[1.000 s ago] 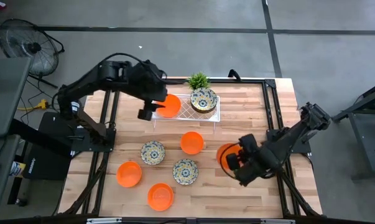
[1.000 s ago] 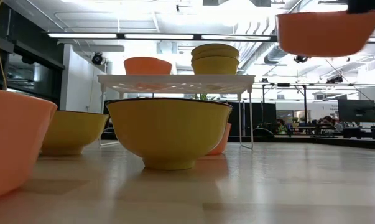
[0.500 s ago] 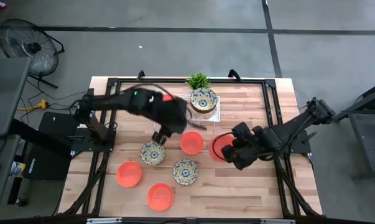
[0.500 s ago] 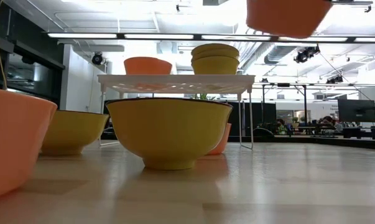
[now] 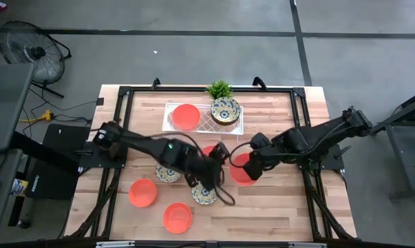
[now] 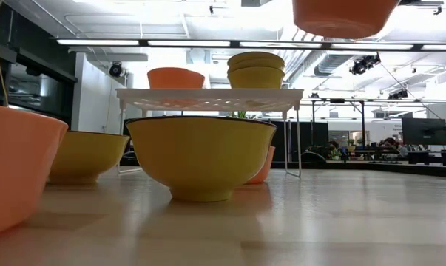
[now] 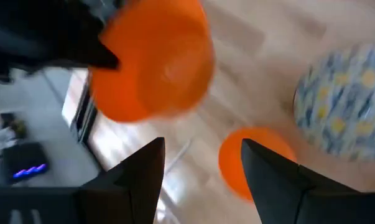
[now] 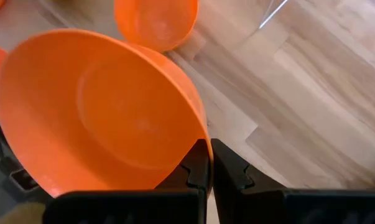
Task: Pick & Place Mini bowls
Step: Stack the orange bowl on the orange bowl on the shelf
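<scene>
Your right gripper (image 8: 207, 163) has its jaws pinched together on the rim of an orange bowl (image 8: 100, 115), and that bowl is up off the table; from above you can see it (image 5: 243, 169) hanging at the middle of the table, right of centre, and from table level it (image 6: 345, 16) floats high above everything else. Your left gripper (image 7: 199, 171) has its jaws half open with nothing between them, looking down past an orange bowl on the wood (image 7: 252, 163) and a floral bowl (image 7: 346, 102) beside it. From overhead that left arm reaches low across the middle, its gripper (image 5: 217, 153) just beside the lifted bowl. Out from there: one floral bowl (image 5: 204, 194) lies partly under the arm, another (image 5: 167, 172) to its left, and two orange bowls (image 5: 143, 192) (image 5: 177, 217) sit near the front edge. At the back, the white tray (image 5: 201, 125) carries one orange bowl (image 5: 186, 116) and a floral stack (image 5: 225, 110), with the green plant (image 5: 219, 89) just behind it.
</scene>
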{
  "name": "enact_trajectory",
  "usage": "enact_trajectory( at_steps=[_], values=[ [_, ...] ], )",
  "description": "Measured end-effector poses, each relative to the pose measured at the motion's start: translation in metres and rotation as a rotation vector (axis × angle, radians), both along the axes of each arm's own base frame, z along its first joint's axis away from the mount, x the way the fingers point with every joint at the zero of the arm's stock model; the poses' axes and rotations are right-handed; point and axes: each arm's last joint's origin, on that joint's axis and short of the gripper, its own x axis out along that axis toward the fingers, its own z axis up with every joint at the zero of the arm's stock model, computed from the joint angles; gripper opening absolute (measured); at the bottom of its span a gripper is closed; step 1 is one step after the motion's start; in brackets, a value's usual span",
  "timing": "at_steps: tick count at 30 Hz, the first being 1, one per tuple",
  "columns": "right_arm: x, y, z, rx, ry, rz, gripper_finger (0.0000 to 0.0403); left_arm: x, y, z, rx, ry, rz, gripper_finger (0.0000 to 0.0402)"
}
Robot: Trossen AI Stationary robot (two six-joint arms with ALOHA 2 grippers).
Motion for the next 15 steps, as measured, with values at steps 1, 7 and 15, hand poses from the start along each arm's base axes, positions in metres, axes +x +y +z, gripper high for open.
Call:
enact_trajectory(
  at_steps=[1,7,15],
  values=[
    [0.001,0.0,0.0,0.006,-0.001,0.005,0.0,0.0,-0.004,-0.003,0.047,0.004,-0.003,0.0204],
    [0.008,-0.003,0.002,0.033,-0.05,0.045,0.0,0.01,-0.02,-0.02,0.239,0.029,-0.094,0.0204],
    [0.013,-0.008,0.002,0.064,-0.068,0.067,0.0,0.02,-0.031,-0.032,0.347,0.033,-0.174,0.0204]
  ],
)
